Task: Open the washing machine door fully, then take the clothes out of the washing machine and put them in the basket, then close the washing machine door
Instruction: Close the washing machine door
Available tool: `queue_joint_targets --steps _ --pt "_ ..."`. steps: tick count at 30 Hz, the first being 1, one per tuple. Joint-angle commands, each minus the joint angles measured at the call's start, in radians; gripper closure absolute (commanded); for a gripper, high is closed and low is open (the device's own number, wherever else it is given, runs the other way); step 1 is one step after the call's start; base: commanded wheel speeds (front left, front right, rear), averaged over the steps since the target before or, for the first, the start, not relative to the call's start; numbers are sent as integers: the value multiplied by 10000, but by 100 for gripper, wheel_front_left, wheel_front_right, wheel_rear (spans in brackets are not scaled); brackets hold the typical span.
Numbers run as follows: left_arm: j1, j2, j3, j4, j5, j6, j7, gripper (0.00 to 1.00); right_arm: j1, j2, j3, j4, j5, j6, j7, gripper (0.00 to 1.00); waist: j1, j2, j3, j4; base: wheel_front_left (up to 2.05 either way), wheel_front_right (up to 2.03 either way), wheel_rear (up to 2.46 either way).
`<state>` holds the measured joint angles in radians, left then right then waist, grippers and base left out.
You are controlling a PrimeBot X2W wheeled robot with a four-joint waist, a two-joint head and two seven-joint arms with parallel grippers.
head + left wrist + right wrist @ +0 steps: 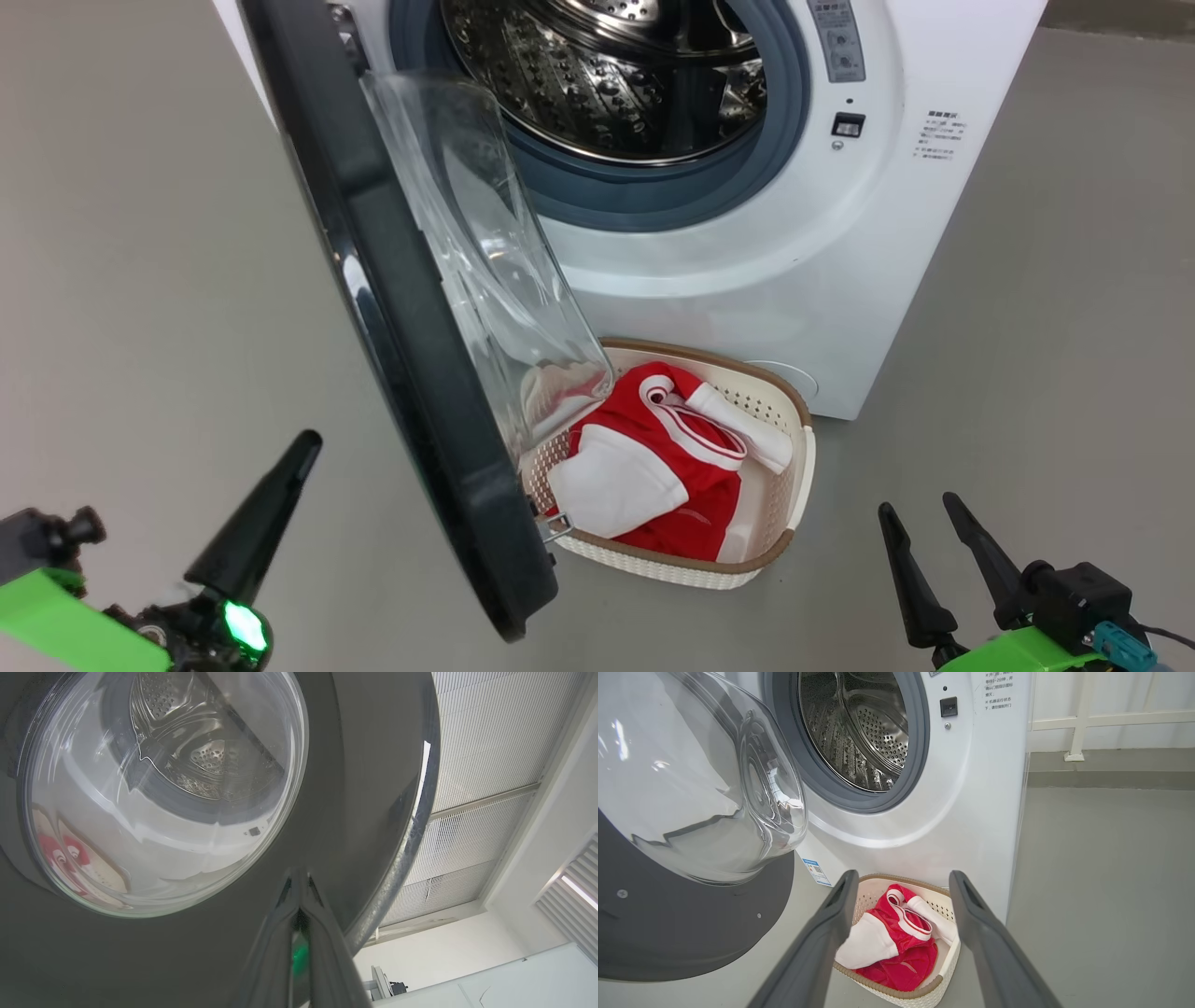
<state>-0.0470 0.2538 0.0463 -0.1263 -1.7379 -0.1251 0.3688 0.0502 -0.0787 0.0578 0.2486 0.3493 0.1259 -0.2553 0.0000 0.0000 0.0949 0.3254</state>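
- Left hand – fingers pressed together to a single point, holding nothing. It sits at the lower left of the head view and points up and to the right.
- Right hand – fingers spread wide and empty, at the lower right of the head view. It is well apart from the washing machine door.
- Key relation: the door stands edge-on in the head view, its long axis running from upper left to lower centre. The left hand lies just to the left of that line, on the door's outer face, so the left hand is the nearer one.
- In the left wrist view, the closed tips aim at the dark outer face just below the round window and near the free rim. Whether they touch cannot be told.
- The clothes lie in the basket at lower centre. The drum shows bare steel, so closing the door is judged to be the remaining step.
- Judged push direction: rightward and upward in the head view, toward the washing machine.
- Edges: the glass bowl overlaps the basket's left end in the head view. Whether the door's lower rim clears the basket's rim cannot be confirmed.
- Open room: bare floor lies left of the door, and more floor lies right of the machine.
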Motion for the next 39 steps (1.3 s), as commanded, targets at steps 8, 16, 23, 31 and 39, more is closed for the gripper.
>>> queue_joint_targets --steps 8,16,23,31,39 --pt "-638 -309 524 -492 517 -56 1770 100 -541 -94 212 -244 -40 48 -65 0 0 0 194 -206 0 0 0" --pt "-965 -910 733 -432 973 -56 2534 100 -646 -106 174 -280 -35 48 -65 0 0 0 323 -405 0 0 0" --pt "-1315 -1381 610 -297 1412 -56 2664 100 -653 -88 164 -328 -25 48 -65 0 0 0 417 -663 0 0 0" --pt "-2020 -1707 74 292 1912 -56 2125 100 -721 -33 124 -403 -28 48 -65 0 0 0 639 -1017 0 0 0" --pt "-3195 -1891 -718 968 2260 -56 916 100 -910 30 -22 -486 -33 48 -65 0 0 0 1025 -1685 0 0 0"
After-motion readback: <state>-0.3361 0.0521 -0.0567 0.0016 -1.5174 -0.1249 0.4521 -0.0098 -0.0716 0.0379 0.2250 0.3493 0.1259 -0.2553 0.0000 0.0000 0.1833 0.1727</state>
